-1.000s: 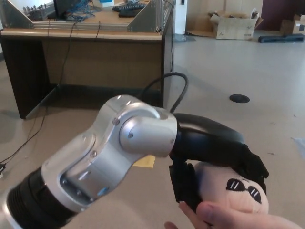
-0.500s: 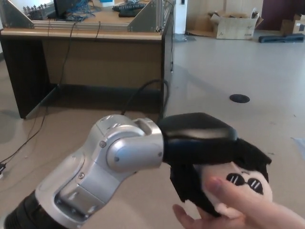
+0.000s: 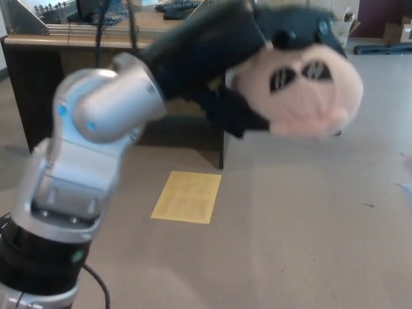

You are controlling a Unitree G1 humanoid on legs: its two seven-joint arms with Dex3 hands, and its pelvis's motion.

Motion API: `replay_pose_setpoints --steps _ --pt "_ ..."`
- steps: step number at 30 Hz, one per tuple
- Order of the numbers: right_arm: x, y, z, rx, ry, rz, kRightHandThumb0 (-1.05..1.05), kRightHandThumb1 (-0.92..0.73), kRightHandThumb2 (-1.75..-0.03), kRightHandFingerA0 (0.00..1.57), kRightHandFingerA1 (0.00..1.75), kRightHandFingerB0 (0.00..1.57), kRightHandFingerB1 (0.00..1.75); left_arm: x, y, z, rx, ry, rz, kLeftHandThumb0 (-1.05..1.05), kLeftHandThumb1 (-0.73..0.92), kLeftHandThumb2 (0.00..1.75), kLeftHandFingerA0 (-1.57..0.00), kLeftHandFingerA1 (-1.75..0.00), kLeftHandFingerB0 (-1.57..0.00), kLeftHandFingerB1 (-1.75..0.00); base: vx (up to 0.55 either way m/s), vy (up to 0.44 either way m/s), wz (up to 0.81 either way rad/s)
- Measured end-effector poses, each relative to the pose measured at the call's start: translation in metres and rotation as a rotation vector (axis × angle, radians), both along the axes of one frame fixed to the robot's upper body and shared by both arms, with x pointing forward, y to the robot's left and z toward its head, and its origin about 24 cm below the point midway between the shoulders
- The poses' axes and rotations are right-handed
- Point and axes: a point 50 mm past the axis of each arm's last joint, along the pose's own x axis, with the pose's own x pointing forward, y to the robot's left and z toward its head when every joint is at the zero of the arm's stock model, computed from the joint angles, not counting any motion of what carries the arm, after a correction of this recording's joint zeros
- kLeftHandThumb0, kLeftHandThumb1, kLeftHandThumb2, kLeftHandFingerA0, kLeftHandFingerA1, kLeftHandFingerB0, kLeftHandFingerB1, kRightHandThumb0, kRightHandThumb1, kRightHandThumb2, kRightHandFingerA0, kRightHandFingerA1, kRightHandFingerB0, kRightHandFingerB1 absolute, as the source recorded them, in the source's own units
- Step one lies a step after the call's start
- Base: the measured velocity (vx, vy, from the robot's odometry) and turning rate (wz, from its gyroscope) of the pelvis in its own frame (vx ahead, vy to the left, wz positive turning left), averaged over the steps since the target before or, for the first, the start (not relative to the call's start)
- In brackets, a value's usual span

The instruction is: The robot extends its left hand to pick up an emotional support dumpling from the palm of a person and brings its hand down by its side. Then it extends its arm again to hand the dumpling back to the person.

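So my left robot hand (image 3: pixel 257 45) is up high near the top of the view, black fingers (image 3: pixel 222 106) clamped around the dumpling (image 3: pixel 302 87), which is a soft pale pink plush with little black sunglasses on its face. The face points toward the camera and it's tilted a bit. The dumpling is in the air, held above the floor (image 3: pixel 309 225), nothing else touching it. It's kinda motion-blurred so I can't make out exactly how each finger sits, but the black parts wrap over the top and the left side of it. My silver forearm (image 3: pixel 84 148) comes in from the lower left and bends at the elbow up toward the hand. Behind it there's a wooden desk (image 3: pixel 38 77) with metal frame pieces and cables on top. On the floor under my arm lies a yellow sheet of paper (image 3: pixel 187 196), flat, near the desk's corner. Cardboard boxes (image 3: pixel 393 29) sit far back at the right. My right robot hand isn't showing anywhere.
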Motion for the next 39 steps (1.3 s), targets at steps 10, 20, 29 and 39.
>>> replay_pose_setpoints --steps 10,20,29,39 --pt "0.000 0.002 -0.001 -0.002 0.003 0.007 -0.29 -0.62 -0.59 0.85 0.64 0.75 0.50 0.005 0.051 0.021 -0.278 0.113 0.002 -0.18 0.80 0.65 -0.96 -1.28 -0.89 -0.77 0.00 0.000 0.00" --pt "-0.010 0.000 -0.010 0.000 0.035 0.000 -0.28 -0.62 -0.59 0.81 0.57 0.69 0.47 0.014 0.135 -0.040 -0.595 0.352 0.102 -0.01 0.88 0.69 -0.86 -1.48 -0.80 -1.01 0.00 0.000 0.00" --pt "-0.018 0.002 -0.020 0.014 0.061 -0.003 -0.27 -0.62 -0.59 0.81 0.62 0.62 0.45 0.009 0.198 -0.157 -0.801 0.697 0.322 0.00 0.81 0.68 -0.93 -1.59 -0.80 -1.03 0.00 0.000 0.00" --pt "-0.033 -0.001 -0.032 0.020 0.094 -0.023 -0.28 -0.62 -0.59 0.83 0.61 0.64 0.45 -0.051 0.247 -0.312 -1.039 1.162 0.635 -0.03 0.78 0.73 -0.99 -1.44 -0.88 -1.00 0.00 0.000 0.00"
